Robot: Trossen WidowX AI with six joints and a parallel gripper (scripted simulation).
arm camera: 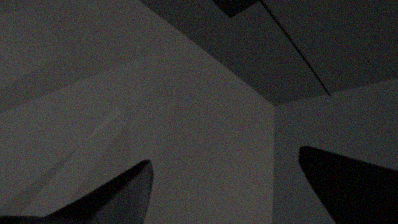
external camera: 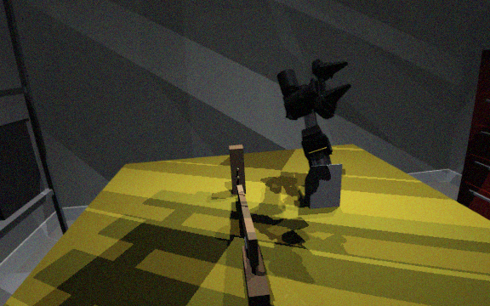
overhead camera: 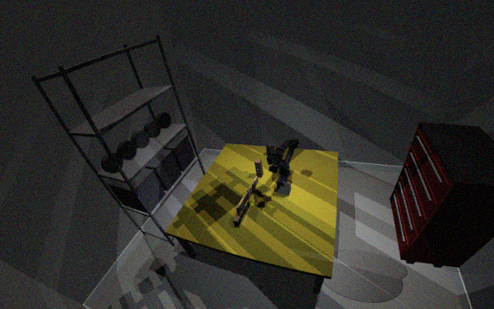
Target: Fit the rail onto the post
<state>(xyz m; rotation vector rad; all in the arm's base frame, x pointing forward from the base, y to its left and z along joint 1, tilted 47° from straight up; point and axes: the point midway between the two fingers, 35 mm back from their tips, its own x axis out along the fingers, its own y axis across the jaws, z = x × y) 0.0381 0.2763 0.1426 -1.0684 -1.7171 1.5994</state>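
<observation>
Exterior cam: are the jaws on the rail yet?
No. The gripper is raised high above the table, open and empty, far from the rail.

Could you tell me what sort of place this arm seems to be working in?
Probably a workshop or garage. A metal shelving unit holding dark round items stands beside the yellow table, a red drawer cabinet like a tool chest sits on the other side, and the walls and floor are bare grey.
</observation>
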